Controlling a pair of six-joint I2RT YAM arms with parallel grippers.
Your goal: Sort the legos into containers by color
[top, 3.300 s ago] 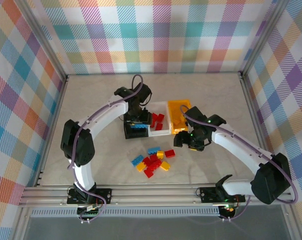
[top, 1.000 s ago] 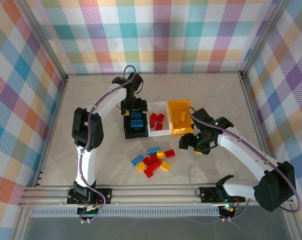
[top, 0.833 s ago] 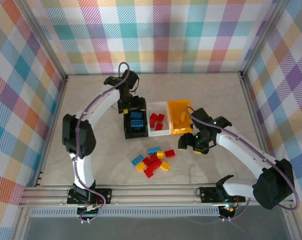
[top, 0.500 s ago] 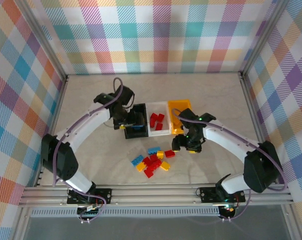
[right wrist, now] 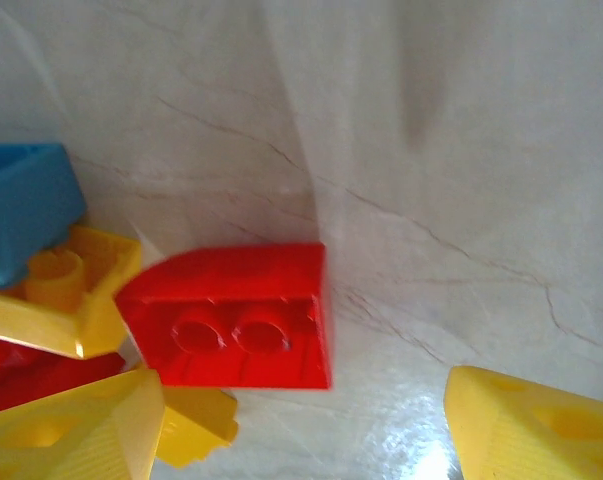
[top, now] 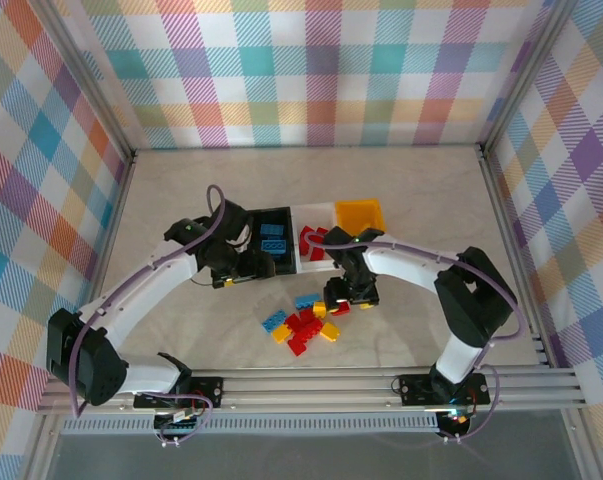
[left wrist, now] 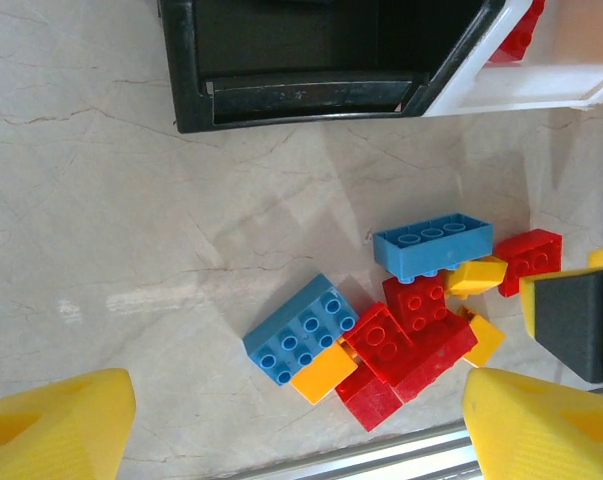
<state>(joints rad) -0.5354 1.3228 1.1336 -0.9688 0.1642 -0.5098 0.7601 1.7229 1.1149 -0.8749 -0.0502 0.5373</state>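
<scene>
Right fingers spread wide, nothing held; they hang low over the right edge of the lego pile, centre-low in the overhead frame. One red brick lies between and just ahead of them, mid-left in the right wrist frame; a yellow brick touches its left side, a blue brick sits beyond at the left edge; bare bench to its right.

Left fingers also open and empty, in the lower corners of the left wrist frame; pile at lower centre-right, black bin along the top. White bin beside it holds red bricks; yellow-orange bin further right.

Step in hand, as I read it: take the red brick for the white bin. To do it well: centre the fingers on the brick before dropping; the crowded left side likely wants the finger slipped between red and yellow, or the yellow comes along; close squarely on flat faces; lift straight up before swinging to the bin; keep the left arm off the pile meanwhile, since both work close together.
</scene>
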